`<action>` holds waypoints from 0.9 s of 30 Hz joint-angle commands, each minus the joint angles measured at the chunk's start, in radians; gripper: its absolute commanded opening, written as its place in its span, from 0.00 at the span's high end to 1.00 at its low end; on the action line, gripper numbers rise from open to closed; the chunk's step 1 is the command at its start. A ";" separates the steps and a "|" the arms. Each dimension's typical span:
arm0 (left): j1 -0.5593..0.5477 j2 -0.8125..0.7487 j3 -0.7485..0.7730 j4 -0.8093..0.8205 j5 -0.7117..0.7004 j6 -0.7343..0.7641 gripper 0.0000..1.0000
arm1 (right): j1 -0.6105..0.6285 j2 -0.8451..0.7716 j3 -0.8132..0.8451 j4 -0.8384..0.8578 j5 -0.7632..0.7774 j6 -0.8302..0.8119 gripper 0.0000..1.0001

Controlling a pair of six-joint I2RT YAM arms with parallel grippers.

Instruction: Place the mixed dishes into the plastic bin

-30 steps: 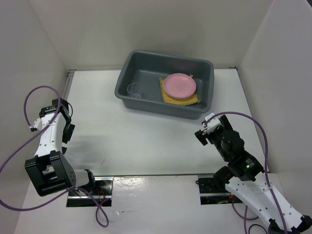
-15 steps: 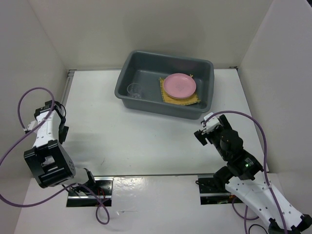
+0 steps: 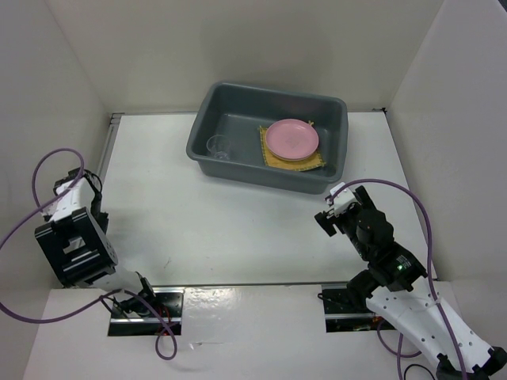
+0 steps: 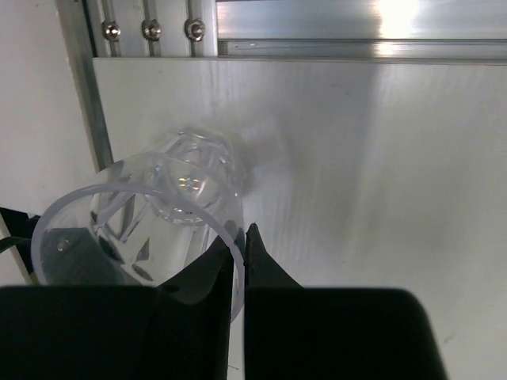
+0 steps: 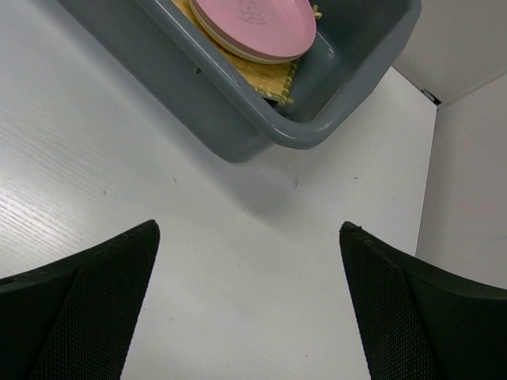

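**A:** Item one, the container?

**B:** Plastic bin, dark grey. It is sitting at the far edge of the counter, about midway along and turned slightly askew.

**A:** Contents?

**B:** Three pieces are showing.
- The yellow mat is lying flat in the right half of the bin.
- The pink plate is resting on top of the mat and covering most of it.
- The first glass cup is standing upright at the bin's left end, well apart from the plate.

I cannot tell whether anything is lying under the pink plate.

**A:** Item two, the left arm?

**B:** It is folded back toward the near left corner of the counter. The left gripper is pinching the wall of the second glass cup, with its fingers clenched tight either side of the rim. The cup is beside the aluminium rail that runs along the counter's left edge. I cannot tell whether its base is touching the surface.

**A:** Item three, the right arm?

**B:** The right gripper is hovering over bare counter toward the right edge, between the bin and the near edge. Its jaws are spread wide and carrying nothing. It is pointing at the bin's near right corner without touching it.
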 commanded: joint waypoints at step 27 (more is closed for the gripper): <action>-0.822 0.910 1.972 -0.152 0.553 0.632 1.00 | 0.010 -0.014 -0.007 0.039 0.011 0.002 0.02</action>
